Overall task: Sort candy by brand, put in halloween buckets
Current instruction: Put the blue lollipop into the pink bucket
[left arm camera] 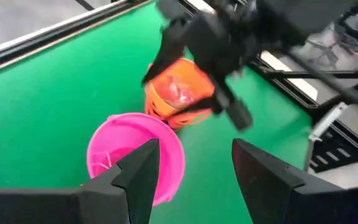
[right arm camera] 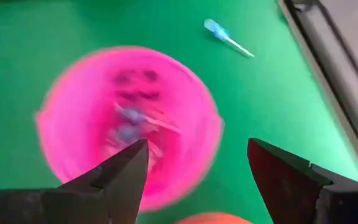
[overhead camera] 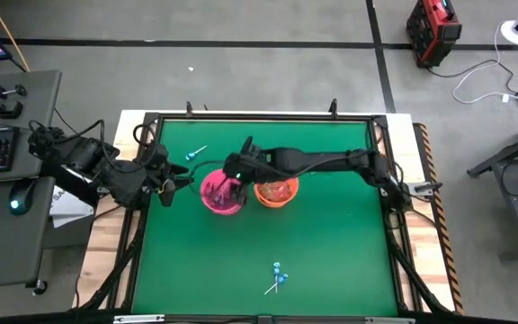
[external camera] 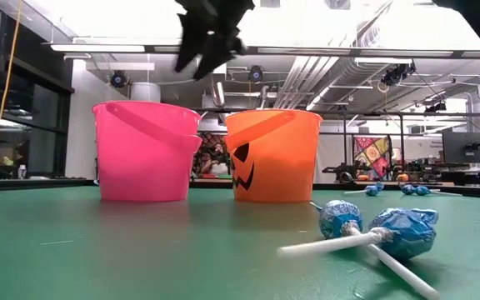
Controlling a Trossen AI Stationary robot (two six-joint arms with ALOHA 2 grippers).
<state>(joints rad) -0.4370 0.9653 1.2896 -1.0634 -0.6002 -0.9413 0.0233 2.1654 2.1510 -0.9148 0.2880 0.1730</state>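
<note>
The pink bucket [overhead camera: 220,193] and the orange bucket [overhead camera: 276,191] stand side by side on their bases mid-table. Blue lollipops lie inside the pink bucket [right arm camera: 129,118]; red-and-clear pieces lie in the orange bucket [left arm camera: 178,91]. My right gripper [right arm camera: 197,162] hovers open above the pink bucket [right arm camera: 126,118], holding nothing. My left gripper [left arm camera: 194,162] is open at the table's left side, pointing toward the pink bucket [left arm camera: 135,158]. One blue lollipop [overhead camera: 194,154] lies on the felt near the far left; two more lollipops [overhead camera: 278,275] lie near the near edge.
A black frame rail [overhead camera: 259,118] borders the green felt. Open felt lies to the right of the orange bucket and in front of both buckets. In the low view the near lollipops [external camera: 382,232] lie close to the camera, the buckets [external camera: 148,152] behind them.
</note>
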